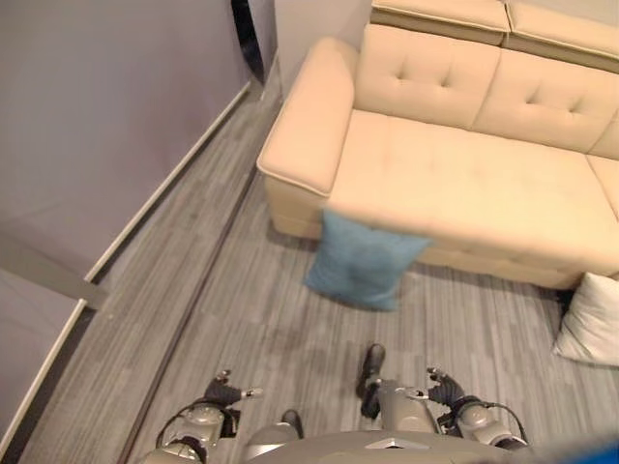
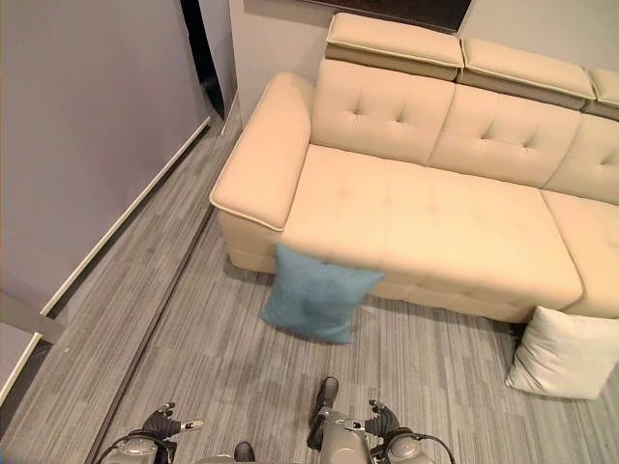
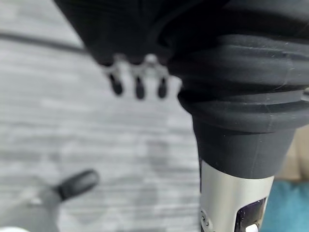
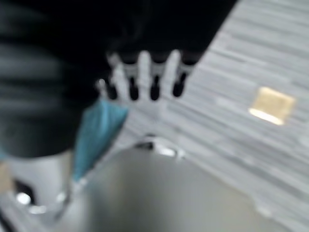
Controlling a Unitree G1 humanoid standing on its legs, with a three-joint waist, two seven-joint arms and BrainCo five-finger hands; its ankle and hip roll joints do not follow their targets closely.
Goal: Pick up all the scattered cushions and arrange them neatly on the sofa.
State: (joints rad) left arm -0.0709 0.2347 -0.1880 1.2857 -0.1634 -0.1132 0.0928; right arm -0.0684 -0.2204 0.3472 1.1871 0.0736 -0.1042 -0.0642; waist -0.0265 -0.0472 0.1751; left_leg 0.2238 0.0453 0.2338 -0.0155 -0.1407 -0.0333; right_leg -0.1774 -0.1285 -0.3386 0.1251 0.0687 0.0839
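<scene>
Grey striped carpet [image 2: 193,367] runs up to a cream sofa [image 2: 426,222] with its seat bare, so nothing has yet been put back on it. We see a blue cushion [image 2: 317,295] on the floor, propped against the sofa's front edge near the left armrest, and a white cushion [image 2: 566,355] on the floor at the sofa's right end, leaning by the base; both look like they slid or were dropped off the seat.

Our left hand [image 3: 137,77] hangs low at our side, fingers straight and released, holding nothing. Our right hand [image 4: 145,75] also hangs slack with loose, empty fingers. The blue cushion lies well ahead of both hands, untouched, roughly between them; the white one is farther off to the right. We judge the blue one the closer first pick.
</scene>
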